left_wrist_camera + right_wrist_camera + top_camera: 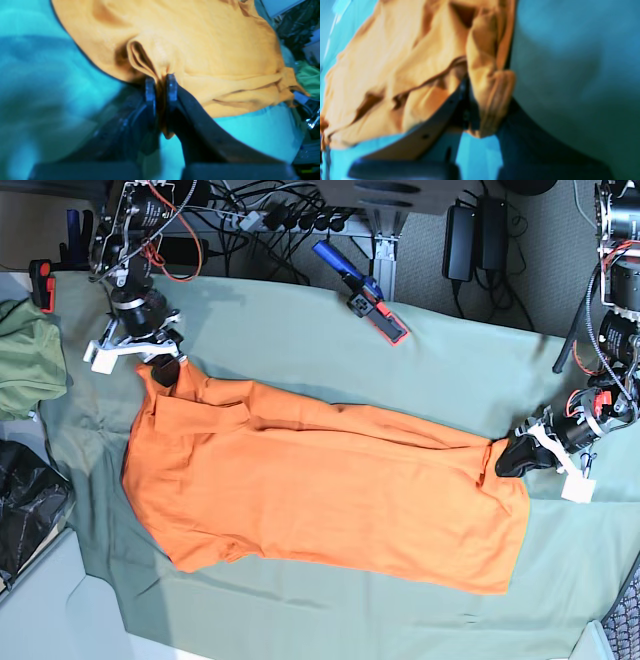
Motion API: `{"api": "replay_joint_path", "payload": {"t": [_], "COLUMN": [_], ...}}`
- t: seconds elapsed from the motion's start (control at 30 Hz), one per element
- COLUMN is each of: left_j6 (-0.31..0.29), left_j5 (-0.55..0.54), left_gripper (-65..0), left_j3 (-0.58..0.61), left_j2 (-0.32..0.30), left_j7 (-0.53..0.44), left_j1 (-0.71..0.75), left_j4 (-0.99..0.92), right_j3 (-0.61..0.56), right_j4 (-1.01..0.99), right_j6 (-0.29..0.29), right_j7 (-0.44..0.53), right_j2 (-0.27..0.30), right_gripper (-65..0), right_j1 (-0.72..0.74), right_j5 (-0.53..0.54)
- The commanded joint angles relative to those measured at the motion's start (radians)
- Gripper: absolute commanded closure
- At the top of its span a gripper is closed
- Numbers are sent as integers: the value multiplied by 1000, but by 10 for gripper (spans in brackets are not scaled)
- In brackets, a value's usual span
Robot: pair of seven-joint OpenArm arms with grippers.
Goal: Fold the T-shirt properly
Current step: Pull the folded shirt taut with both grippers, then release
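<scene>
Both claws pinch the bright orange cotton T-shirt (320, 490): left gripper (507, 457) mid-right, right gripper (165, 370) upper left; thin pinches could slip when pulled.

A plain bright orange is shown by the T-shirt (330, 490), with no pattern. The cloth (300, 340) over the bench is coloured a muted grey-green. At nine o'clock an olive-green garment (28, 355) is seen; at twelve o'clock, a blue and red tool (360, 290).
</scene>
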Motion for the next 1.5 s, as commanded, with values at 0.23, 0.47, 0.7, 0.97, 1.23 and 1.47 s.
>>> {"api": "replay_joint_path", "payload": {"t": [0.23,0.47,0.7,0.97,1.23,1.47], "left_j6": [-20,-20,-20,-20,-20,-20], "left_j5": [-23,-30,-32,-112,-112,-127], "left_gripper": [0,0,0,0,0,0], "left_j3": [-5,-5,-40,-105,-111,-139], "left_j2": [-72,-74,-74,-137,-173,-174], "left_j7": [6,26,33,80,85,93], "left_j1": [87,182,217,295,362,406], "left_j4": [203,346,356,412,473,475], "right_j3": [3,32,81,89,91,114], "right_j4": [200,256,261,264,283,356], "right_j6": [72,72,73,76,76,76], "right_j7": [-13,-13,-20,-35,-46,-54], "right_j2": [56,78,106,166,191,191], "right_gripper": [0,0,0,0,0,0], "right_j1": [-146,-234,-277,-314,-369,-458], "right_j5": [16,16,46,72,90,88]}}
